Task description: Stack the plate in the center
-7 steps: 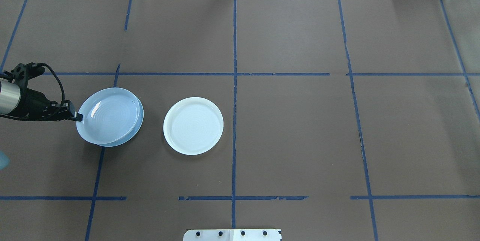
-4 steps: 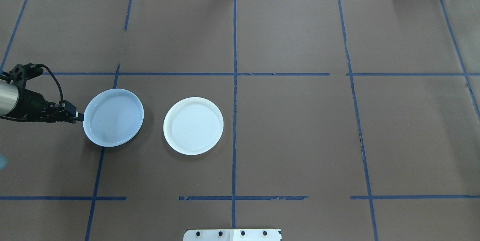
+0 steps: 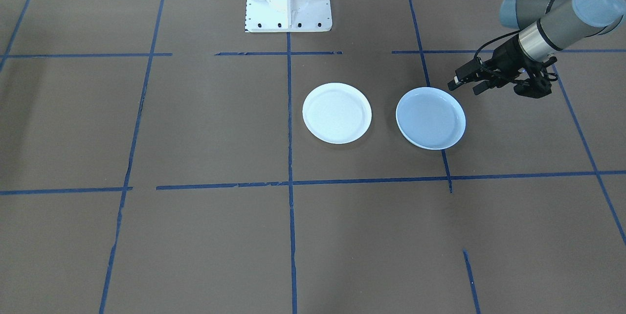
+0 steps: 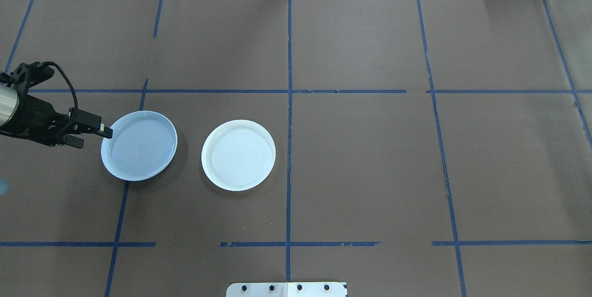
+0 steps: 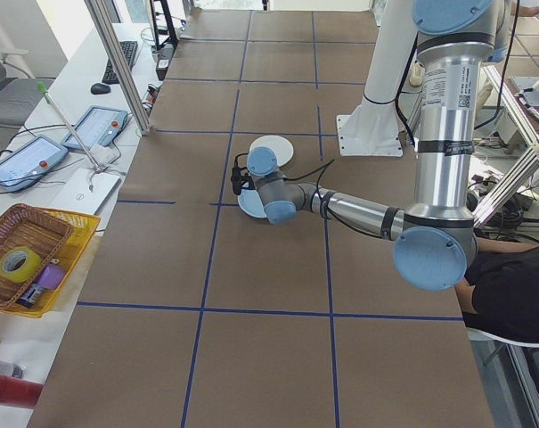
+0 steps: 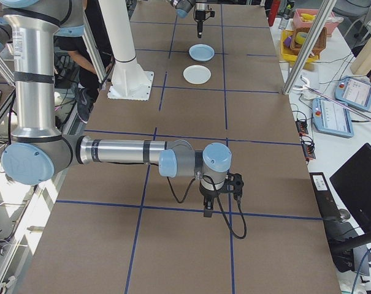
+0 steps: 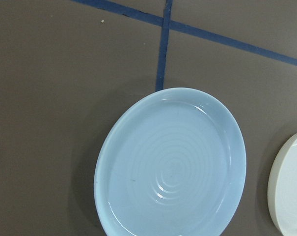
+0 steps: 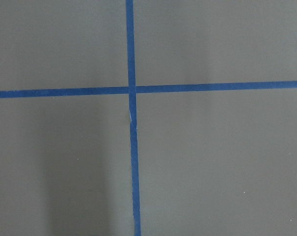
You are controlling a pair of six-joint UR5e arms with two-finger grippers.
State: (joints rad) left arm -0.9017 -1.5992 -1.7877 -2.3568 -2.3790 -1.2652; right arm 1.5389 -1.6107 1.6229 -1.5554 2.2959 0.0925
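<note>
Currently, the light blue plate point(image 4: 138, 145) is seen lying flat on another light blue plate, with faint concentric rings visible on its top in the left wrist view. It is placed just beside the white plate point(image 4: 238, 155), apart from it. The left gripper point(image 4: 90, 131) is found close to the blue plate's rim, its fingers parted and holding nothing. The right gripper point(image 6: 208, 209) is seen only in the exterior right view, well apart from the plates; its opening cannot be told
</note>
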